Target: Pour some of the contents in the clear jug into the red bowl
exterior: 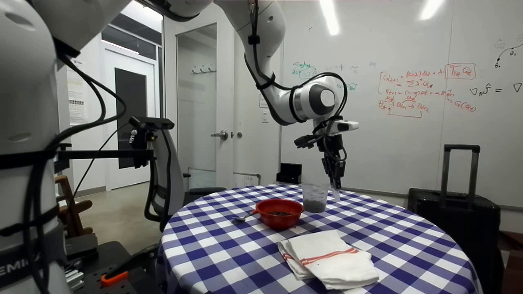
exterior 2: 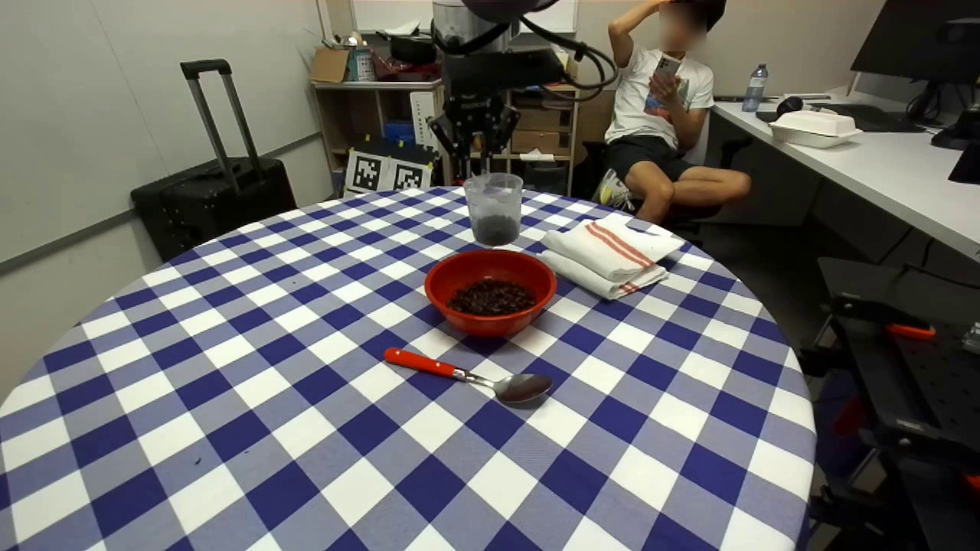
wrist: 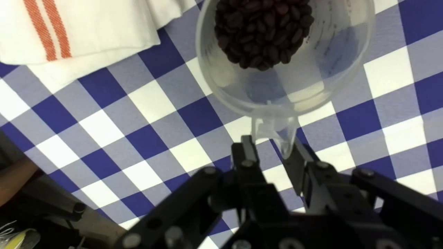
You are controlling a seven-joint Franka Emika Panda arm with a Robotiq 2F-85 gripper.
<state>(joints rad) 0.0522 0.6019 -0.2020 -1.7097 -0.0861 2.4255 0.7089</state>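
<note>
In an exterior view, a whiteboard (exterior: 359, 53) is spanning the background with red, black and green handwriting (exterior: 460, 71); a round table (exterior 2: 191, 383) is wearing blue-and-white checks; a white robot arm (exterior: 267, 36) is arching over it; beyond the table, a person (exterior 2: 643, 99) dressed in white and black is sitting with one elbow raised, face blurred; a black suitcase (exterior: 453, 228) is standing near the table, its pull handle (exterior: 461, 147) extended; a folded white cloth (exterior: 327, 261) with red stripes is lying on the table. The arm's black claw (wrist: 271, 147) is pointing downward at the handle (wrist: 273, 111) of the clear jug (exterior 2: 494, 205); its two fingers (wrist: 244, 155) are standing apart, one on each side of that handle; whether they are gripping it or only flanking it, I cannot tell. The red bowl (exterior 2: 490, 325) is sitting on the table, its bottom covered with dark beans (exterior 2: 491, 297); the jug is upright just beside this bowl, and the folded white cloth is lying near them both; more dark beans (wrist: 263, 34) are filling the base of the jug, seen from above in the wrist view; a red-handled spoon (exterior 2: 468, 375) is lying near the bowl, on the side away from the jug; a few tiny dark specks (exterior 2: 197, 461) are dotting the table.
</note>
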